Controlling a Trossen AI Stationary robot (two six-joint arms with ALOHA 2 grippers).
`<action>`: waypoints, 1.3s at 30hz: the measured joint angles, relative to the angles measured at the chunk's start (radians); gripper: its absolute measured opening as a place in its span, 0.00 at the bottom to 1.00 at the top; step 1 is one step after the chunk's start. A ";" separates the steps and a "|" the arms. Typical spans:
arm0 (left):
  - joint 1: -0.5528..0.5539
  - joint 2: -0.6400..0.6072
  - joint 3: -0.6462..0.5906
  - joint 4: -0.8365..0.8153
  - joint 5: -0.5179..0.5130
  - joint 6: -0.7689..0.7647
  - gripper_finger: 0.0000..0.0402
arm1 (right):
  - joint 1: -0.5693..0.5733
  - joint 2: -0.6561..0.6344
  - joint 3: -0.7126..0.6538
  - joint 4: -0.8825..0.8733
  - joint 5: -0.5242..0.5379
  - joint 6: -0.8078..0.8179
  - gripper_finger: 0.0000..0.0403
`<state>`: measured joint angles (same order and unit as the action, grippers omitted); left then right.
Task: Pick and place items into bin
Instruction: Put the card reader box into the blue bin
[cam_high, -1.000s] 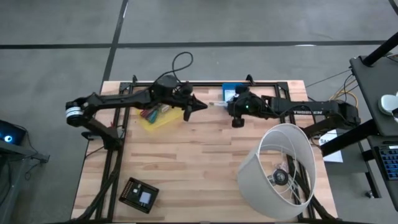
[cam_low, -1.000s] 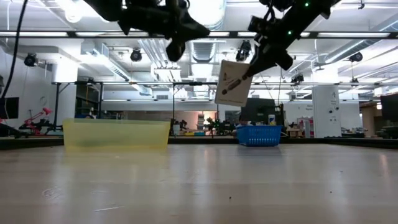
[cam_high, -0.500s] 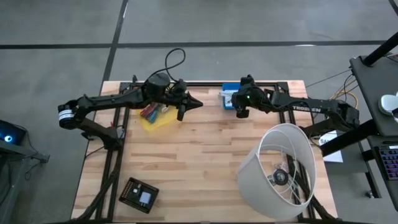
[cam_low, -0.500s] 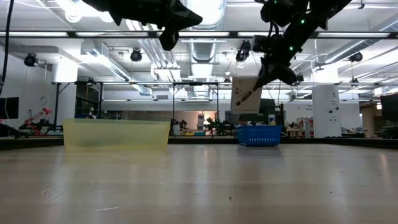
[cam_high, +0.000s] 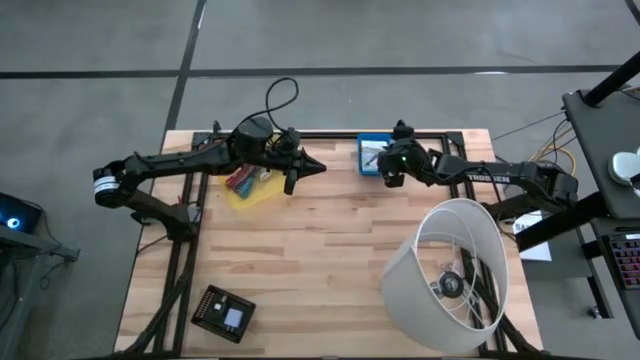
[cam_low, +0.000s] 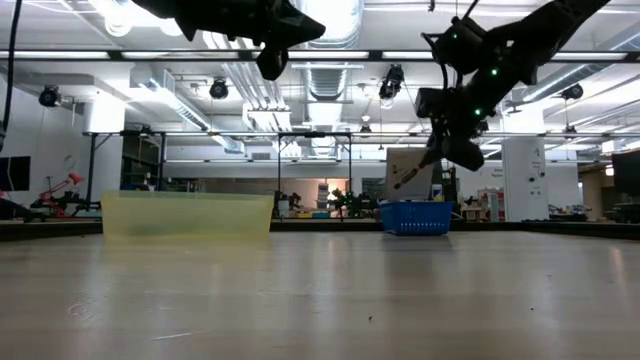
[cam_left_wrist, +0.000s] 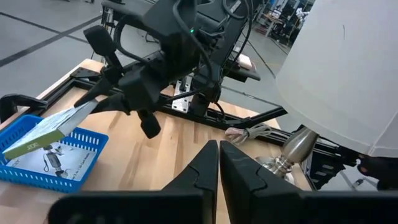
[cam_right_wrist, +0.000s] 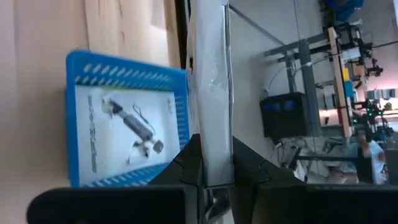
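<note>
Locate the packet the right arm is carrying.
The packet is pinched in the right gripper, held on edge above the blue bin at the table's far edge; a second packet already lies flat in that bin.

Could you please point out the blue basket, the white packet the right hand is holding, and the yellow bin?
blue basket (cam_right_wrist: 79, 68): right wrist view, on its perforated blue rim.
white packet (cam_right_wrist: 210, 93): right wrist view, on its edge above the fingers.
yellow bin (cam_low: 186, 215): low view, on its translucent front wall.
</note>
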<state>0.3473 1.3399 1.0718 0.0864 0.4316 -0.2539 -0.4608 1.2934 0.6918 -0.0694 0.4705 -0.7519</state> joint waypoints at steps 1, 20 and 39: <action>0.000 0.000 0.000 0.000 0.000 0.000 0.00 | -0.005 0.000 -0.007 0.004 -0.001 -0.008 0.07; 0.000 0.000 0.000 0.001 0.000 -0.001 0.00 | -0.099 0.000 -0.083 0.111 -0.139 -0.116 0.08; 0.000 0.000 0.000 0.002 -0.001 -0.002 0.00 | -0.116 0.127 -0.083 0.110 -0.135 -0.056 0.21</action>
<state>0.3473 1.3399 1.0718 0.0879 0.4309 -0.2556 -0.5766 1.4203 0.6087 0.0406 0.3353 -0.8076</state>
